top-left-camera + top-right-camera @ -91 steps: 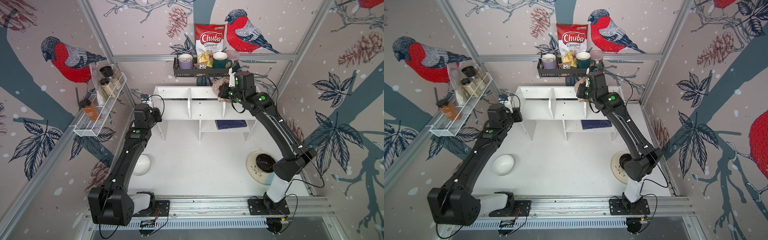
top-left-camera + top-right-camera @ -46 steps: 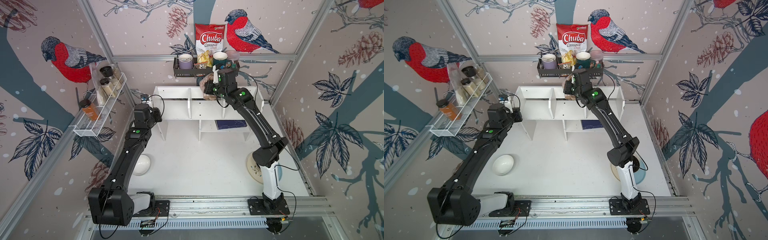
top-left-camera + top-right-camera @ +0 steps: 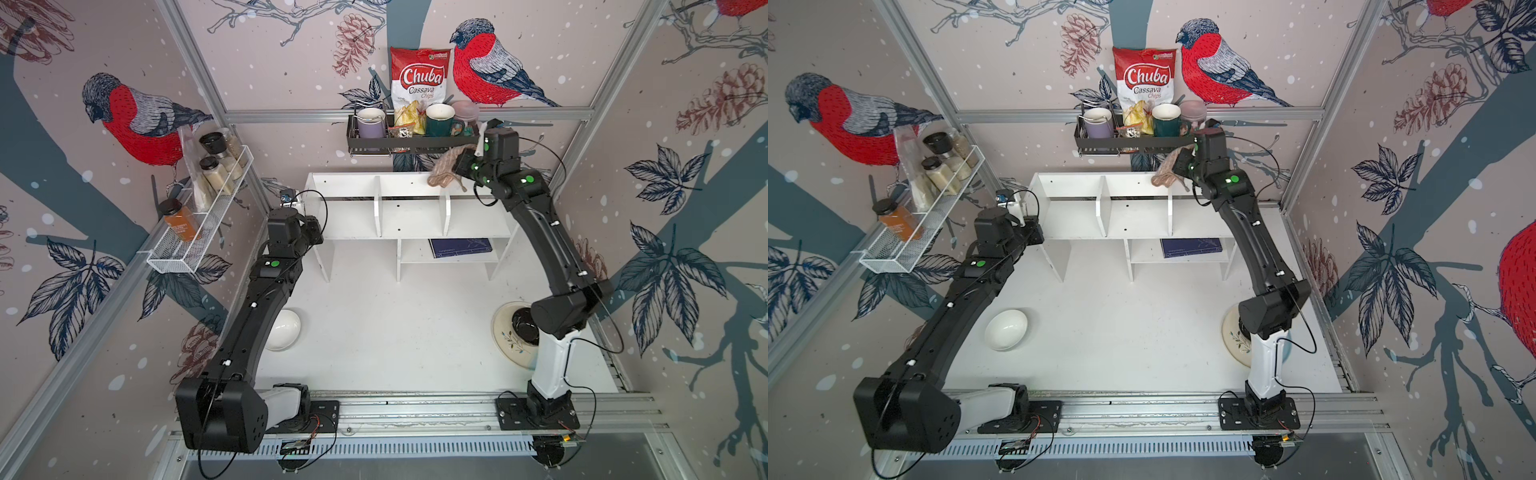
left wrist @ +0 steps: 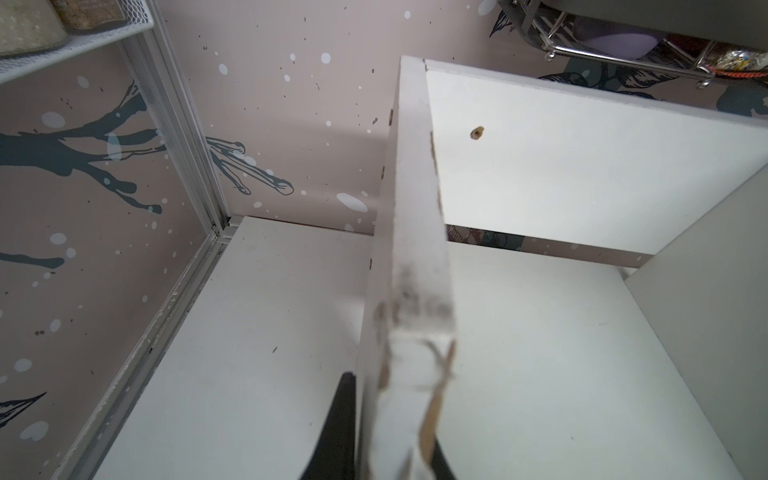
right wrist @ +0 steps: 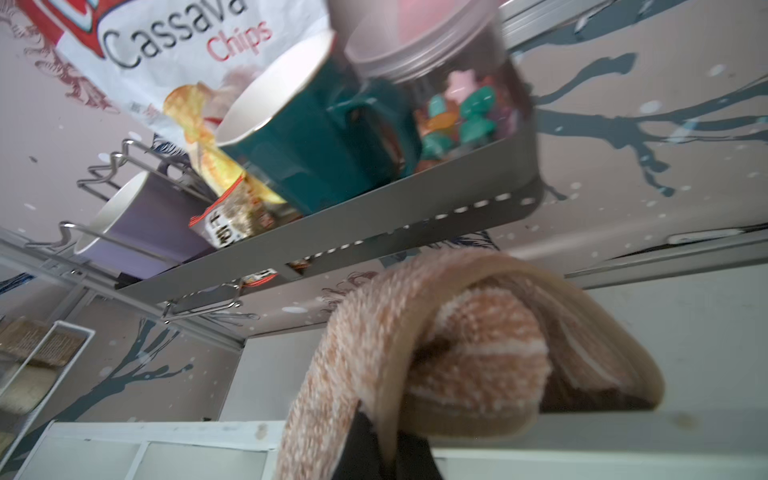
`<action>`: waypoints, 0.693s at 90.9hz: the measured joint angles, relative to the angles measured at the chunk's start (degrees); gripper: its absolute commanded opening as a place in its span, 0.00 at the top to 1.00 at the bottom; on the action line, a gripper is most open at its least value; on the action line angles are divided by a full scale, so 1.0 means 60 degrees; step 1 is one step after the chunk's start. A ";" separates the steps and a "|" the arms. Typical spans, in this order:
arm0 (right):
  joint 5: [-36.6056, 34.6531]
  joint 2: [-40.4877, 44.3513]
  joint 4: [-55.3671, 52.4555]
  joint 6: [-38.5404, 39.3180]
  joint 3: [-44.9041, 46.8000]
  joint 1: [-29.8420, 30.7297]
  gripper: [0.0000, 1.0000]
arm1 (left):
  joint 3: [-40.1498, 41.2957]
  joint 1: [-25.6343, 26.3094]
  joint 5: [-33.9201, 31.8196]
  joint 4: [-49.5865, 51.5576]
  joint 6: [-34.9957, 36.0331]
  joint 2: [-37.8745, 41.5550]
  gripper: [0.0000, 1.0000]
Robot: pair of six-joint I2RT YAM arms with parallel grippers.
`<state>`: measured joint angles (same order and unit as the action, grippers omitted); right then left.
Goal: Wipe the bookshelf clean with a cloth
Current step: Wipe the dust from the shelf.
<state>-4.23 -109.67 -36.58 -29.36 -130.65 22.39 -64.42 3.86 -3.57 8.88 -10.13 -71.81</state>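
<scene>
Here the bookshelf (image 3: pixel 411 216) runs sideways; the right gripper (image 5: pixel 386 449) pinches the dangling cloth (image 3: pixel 444 171), jaws hidden; the left gripper (image 4: pixel 390 440) clamps the shelf's end panel.

- White table (image 3: pixel 395 332): flat top, faint scuffs.
- White bookshelf (image 3: pixel 411 216) at 12 o'clock, standing on its panel legs close to the back wall; all three upper compartments bare.
- Dark blue book (image 3: pixel 460 248) lying flat on the bookshelf's lower shelf.
- White bowl (image 3: pixel 284 330) at 8 o'clock, partly hidden.
- Leaf-patterned plate (image 3: pixel 509 345) at 4 o'clock, dark bowl (image 3: pixel 524 328) sitting on it; both partly hidden.
</scene>
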 measured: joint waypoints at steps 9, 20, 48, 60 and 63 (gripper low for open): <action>0.0033 0.1020 0.0120 -0.0215 0.1322 -0.0882 1.00 | -0.0004 0.0000 -0.0011 0.0018 0.0000 0.0000 1.00; 0.0117 0.2138 0.0324 -0.0470 0.2834 -0.2116 1.00 | 0.0000 0.0000 0.0000 0.0007 0.0000 -0.0011 1.00; 0.0878 0.4779 0.0747 -0.0834 0.5836 -0.3625 1.00 | 0.0131 0.0000 0.0022 -0.0259 0.0000 -0.0066 1.00; 0.0776 0.6164 0.0725 -0.0605 0.7049 -0.2794 1.00 | 0.0189 0.0000 0.0000 -0.0382 0.0000 -0.0076 1.00; 0.0732 0.6572 0.0729 -0.0521 0.7344 -0.2397 1.00 | 0.0211 0.0000 0.0000 -0.0426 0.0000 -0.0084 1.00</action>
<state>0.16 -70.24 -32.21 -32.49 -86.59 8.01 -63.16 3.86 -3.57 6.33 -10.13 -72.31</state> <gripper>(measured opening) 0.052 0.145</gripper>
